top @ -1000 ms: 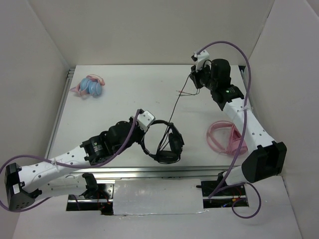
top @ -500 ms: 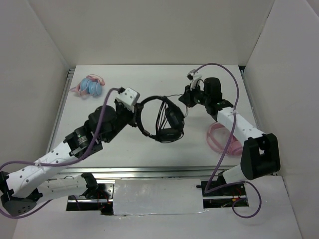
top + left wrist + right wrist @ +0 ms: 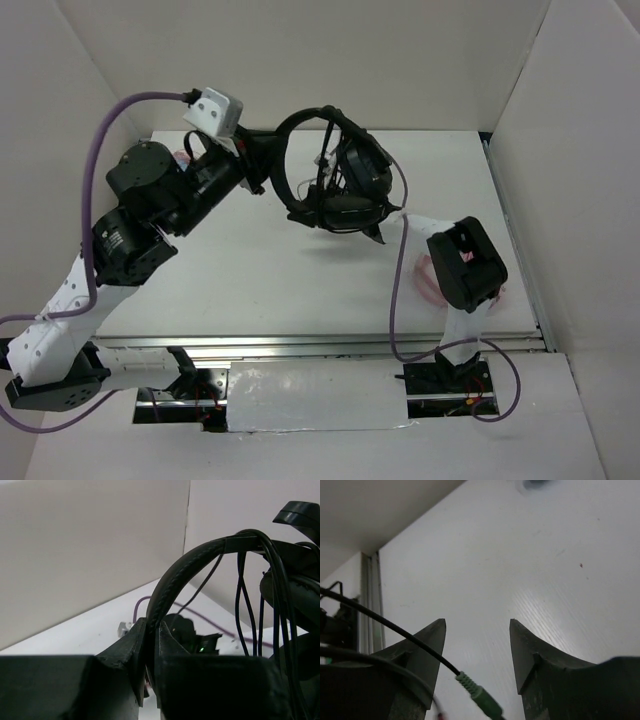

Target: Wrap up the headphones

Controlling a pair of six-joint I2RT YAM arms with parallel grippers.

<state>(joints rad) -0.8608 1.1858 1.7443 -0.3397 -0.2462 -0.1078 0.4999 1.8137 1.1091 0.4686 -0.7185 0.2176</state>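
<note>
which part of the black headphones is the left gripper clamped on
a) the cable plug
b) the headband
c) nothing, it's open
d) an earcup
b, the left wrist view shows the left gripper shut on the headband of the black headphones, pinched between its fingers.

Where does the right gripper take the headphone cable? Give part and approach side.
Probably the thin cable just behind its green ribbed collar: that stretch lies between the fingers of the open right gripper, so close across it from both sides. The left gripper clamps the headband.
</note>
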